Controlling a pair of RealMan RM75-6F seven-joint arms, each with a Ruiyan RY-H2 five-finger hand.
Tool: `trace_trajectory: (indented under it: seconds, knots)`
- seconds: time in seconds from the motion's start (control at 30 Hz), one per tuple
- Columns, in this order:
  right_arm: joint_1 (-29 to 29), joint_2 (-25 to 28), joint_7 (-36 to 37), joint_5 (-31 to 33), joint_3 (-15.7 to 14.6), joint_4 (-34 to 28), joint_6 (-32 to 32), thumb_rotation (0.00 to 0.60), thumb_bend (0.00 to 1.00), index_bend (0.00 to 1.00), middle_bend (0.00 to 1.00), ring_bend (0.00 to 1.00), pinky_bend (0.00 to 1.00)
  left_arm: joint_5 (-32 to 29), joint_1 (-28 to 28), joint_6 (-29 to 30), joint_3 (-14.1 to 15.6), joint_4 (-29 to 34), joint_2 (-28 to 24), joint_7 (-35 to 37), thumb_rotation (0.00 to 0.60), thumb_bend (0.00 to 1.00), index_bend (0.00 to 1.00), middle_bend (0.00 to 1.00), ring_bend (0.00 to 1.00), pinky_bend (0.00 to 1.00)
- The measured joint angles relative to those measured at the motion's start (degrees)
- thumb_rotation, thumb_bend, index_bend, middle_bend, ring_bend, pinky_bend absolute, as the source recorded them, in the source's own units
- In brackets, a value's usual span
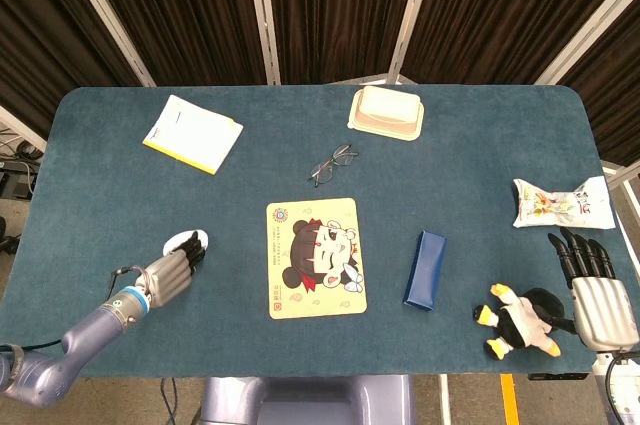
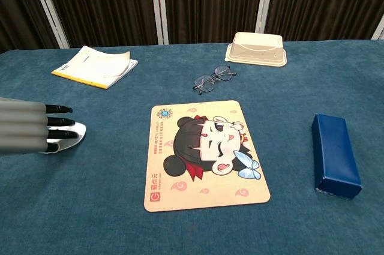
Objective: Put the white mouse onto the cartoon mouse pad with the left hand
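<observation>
Covering white mouse: left robot hand, fingers flat.

Each robot hand, left and right, has a ribbed silver back and black fingers; the left forearm is lavender-grey with a blue wrist ring.

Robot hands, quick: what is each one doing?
Left hand: fingers lie over the small white mouse; grip cannot be told.
Right hand: open, holding nothing.

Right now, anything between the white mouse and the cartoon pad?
No. In the head view only bare blue tabletop separates the white mouse, under the left hand, from the cartoon mouse pad. The chest view agrees.
</observation>
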State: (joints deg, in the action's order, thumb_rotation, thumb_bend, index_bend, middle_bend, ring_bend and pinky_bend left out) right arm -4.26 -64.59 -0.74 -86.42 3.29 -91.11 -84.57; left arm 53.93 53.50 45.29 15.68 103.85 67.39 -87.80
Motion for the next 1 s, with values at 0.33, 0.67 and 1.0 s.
trace_trajectory:
  seconds: [0.33,0.67,1.0]
  knots:
    - [0.03,-0.01,0.18,-0.03,-0.01,-0.01,-0.06,0.6,0.06,0.0,0.0,0.0,0.0,1.0,0.59,1.15,1.94,-0.61,-1.45,4.8,0.6,0.74,0.24,0.0,0.0,0.0]
    - [0.04,0.03,0.31,-0.04,-0.04,-0.02,-0.03,0.6,0.06,0.0,0.0,0.0,0.0,2.61,-0.45,1.91,1.05,1.57,-3.38,15.47,0.6,0.53,0.23,0.0,0.0,0.0]
    - [0.05,0.13,0.6,-0.14,-0.1,-0.02,0.0,0.6,0.06,0.0,0.0,0.0,0.0,7.11,-9.29,15.16,-5.89,4.5,-2.2,37.06,0.6,0.34,0.1,0.0,0.0,0.0]
